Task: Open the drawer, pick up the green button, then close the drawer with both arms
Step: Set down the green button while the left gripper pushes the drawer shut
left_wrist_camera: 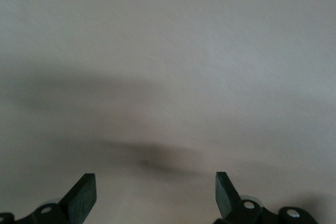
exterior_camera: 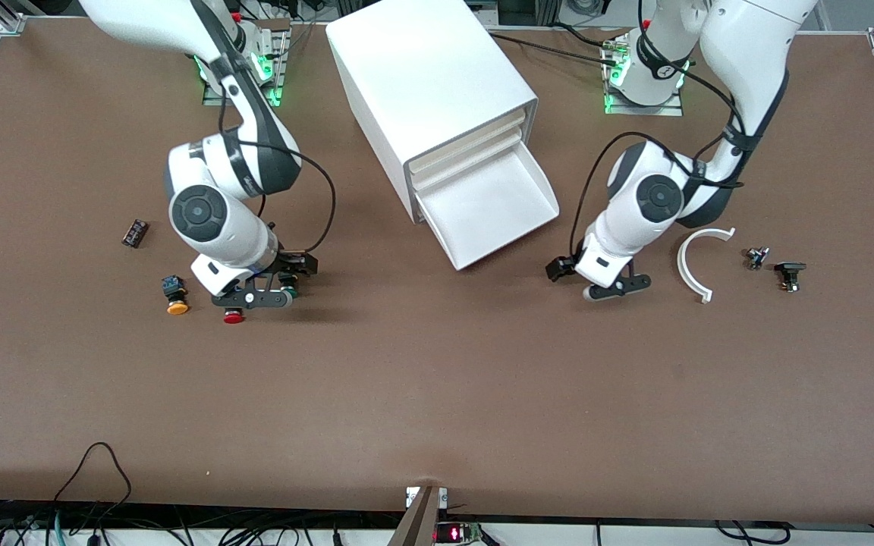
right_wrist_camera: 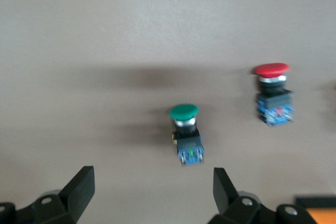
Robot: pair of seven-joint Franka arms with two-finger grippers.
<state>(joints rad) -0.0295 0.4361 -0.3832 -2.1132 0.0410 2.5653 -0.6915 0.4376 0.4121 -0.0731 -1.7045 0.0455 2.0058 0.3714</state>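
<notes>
The white cabinet (exterior_camera: pixel 429 83) stands at the middle of the table, near the arms' bases. Its bottom drawer (exterior_camera: pixel 509 227) is pulled out and looks empty. The green button (right_wrist_camera: pixel 185 129) lies on its side on the brown table, just ahead of my right gripper's fingertips. My right gripper (exterior_camera: pixel 253 300) (right_wrist_camera: pixel 152 187) hangs well above it, open and empty, and mostly hides it in the front view. My left gripper (exterior_camera: pixel 616 289) (left_wrist_camera: pixel 156 190) is open and empty, low over bare table beside the open drawer toward the left arm's end.
A red button (exterior_camera: pixel 234 317) (right_wrist_camera: pixel 273 95) and a yellow button (exterior_camera: pixel 176 299) lie close by the right gripper. A small black part (exterior_camera: pixel 134 233) lies toward the right arm's end. A white curved piece (exterior_camera: pixel 699 262) and two small parts (exterior_camera: pixel 756 258) (exterior_camera: pixel 790 274) lie by the left arm.
</notes>
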